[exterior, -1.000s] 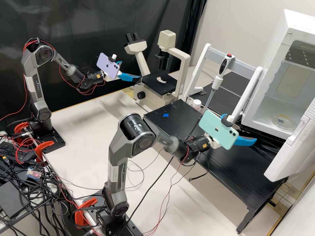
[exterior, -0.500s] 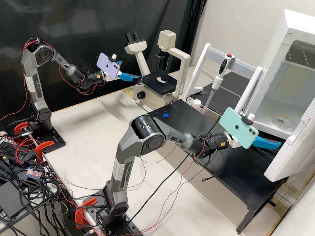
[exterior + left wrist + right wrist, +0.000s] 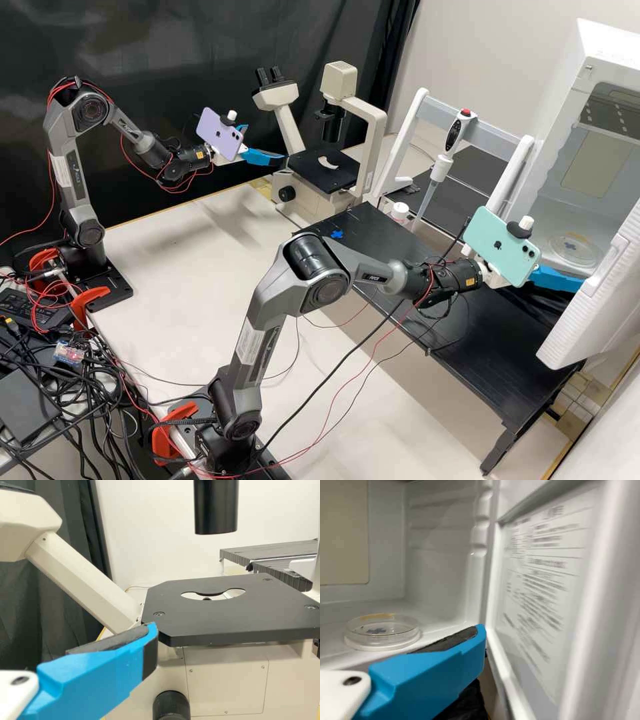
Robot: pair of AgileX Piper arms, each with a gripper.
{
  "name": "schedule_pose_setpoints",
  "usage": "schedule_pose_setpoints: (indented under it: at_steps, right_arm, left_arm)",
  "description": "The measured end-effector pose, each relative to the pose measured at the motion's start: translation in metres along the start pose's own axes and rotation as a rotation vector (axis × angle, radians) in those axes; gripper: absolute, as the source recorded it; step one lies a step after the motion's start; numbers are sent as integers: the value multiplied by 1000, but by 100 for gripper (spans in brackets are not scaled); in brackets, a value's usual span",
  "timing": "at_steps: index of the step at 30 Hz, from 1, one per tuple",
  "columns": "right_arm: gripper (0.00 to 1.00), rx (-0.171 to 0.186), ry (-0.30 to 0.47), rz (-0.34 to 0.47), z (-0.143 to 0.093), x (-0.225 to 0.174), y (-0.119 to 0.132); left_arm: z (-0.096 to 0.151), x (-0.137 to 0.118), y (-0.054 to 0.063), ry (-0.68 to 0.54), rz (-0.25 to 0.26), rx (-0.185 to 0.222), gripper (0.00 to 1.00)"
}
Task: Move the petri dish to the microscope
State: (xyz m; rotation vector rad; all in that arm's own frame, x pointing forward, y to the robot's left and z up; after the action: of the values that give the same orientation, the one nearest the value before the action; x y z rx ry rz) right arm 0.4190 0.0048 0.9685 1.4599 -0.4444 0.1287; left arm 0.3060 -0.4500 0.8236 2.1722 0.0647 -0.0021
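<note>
Now, yet to grasp petri dish [image 3: 573, 245] in white chamber [image 3: 543, 190], right of frame; yet to reach microscope [image 3: 320, 170], upper centre; with left gripper [image 3: 272, 150] and right gripper [image 3: 567, 275] spread.

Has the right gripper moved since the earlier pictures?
Yes. In the high view, the right gripper has shifted rightward, toward the white cabinet's open door; its visible finger now appears right beside the door's edge.

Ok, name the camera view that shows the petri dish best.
The right wrist view: the petri dish is large there, its clear side wall plain from a low angle. The high view shows it smaller, from above, on the floor of the open white cabinet.
</note>
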Motion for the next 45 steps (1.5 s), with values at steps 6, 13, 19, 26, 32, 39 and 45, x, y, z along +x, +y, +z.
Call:
schedule_pose_setpoints:
  at_steps: [6,13,19,26,32,39,45]
  right_arm:
    - [100,16,6,-26,-11,8,-8]
    - [100,9,-8,-19,-13,22,-15]
    - [100,-5,-33,-49,-11,33,-22]
    - [100,-7,-43,-71,-8,41,-29]
    - [100,-10,-38,-72,-8,53,-28]
    - [100,-39,-33,-85,0,67,-29]
    - [100,-1,-36,-85,3,75,-29]
  left_arm:
    - [0,0,0,0,0,0,100]
    - [0,0,0,0,0,0,100]
    - [0,0,0,0,0,0,100]
    - [0,0,0,0,0,0,100]
    - [0,0,0,0,0,0,100]
    - [0,0,0,0,0,0,100]
    - [0,0,0,0,0,0,100]
